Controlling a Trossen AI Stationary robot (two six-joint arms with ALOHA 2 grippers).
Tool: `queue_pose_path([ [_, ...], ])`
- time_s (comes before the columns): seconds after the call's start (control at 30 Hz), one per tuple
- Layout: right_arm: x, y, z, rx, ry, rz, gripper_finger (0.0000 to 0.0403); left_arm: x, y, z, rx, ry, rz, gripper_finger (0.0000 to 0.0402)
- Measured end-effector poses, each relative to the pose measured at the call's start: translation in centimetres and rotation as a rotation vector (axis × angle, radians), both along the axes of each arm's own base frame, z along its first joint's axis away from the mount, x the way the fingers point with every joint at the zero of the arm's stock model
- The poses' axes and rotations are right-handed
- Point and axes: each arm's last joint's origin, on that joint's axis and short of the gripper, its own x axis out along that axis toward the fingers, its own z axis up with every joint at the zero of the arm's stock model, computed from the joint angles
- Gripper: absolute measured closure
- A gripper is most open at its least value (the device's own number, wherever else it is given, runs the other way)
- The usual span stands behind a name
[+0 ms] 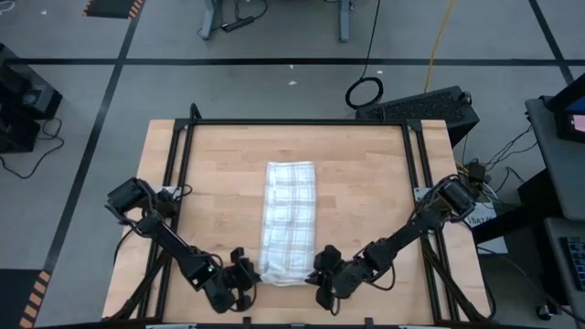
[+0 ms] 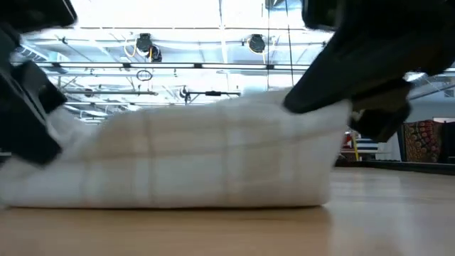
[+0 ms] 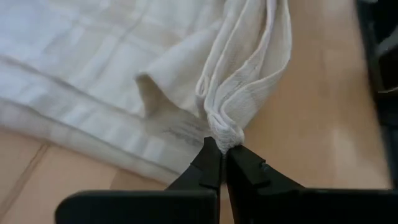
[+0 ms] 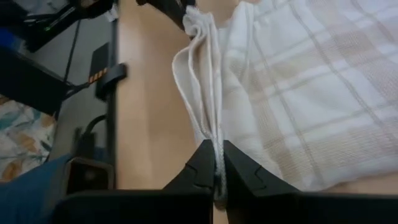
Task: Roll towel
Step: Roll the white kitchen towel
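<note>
Now we pinch the towel's (image 1: 286, 222) near corners, left gripper (image 3: 222, 146) and right gripper (image 4: 216, 163) pressed together on cloth, ready to roll it away from us

1. The left arm is reaching in low from the table's left side, its left gripper (image 1: 245, 277) pinching shut on cloth.
2. The right arm is mirroring it, its right gripper (image 1: 320, 271) clamping likewise.
</note>
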Motion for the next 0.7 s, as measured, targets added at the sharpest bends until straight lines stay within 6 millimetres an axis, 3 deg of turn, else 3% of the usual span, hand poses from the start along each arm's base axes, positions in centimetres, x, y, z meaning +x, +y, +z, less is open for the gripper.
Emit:
queue_pose_path([
  [0.4,0.4,-1.2,-0.7,-0.024,0.058,-0.054,0.0399,0.1,1.9,-1.4,-0.104,0.039,0.073,0.0389],
  [0.7,0.3,-1.2,-0.7,-0.081,0.058,-0.003,0.0399,1.0,1.1,-0.4,-0.08,-0.049,-0.047,0.0388],
])
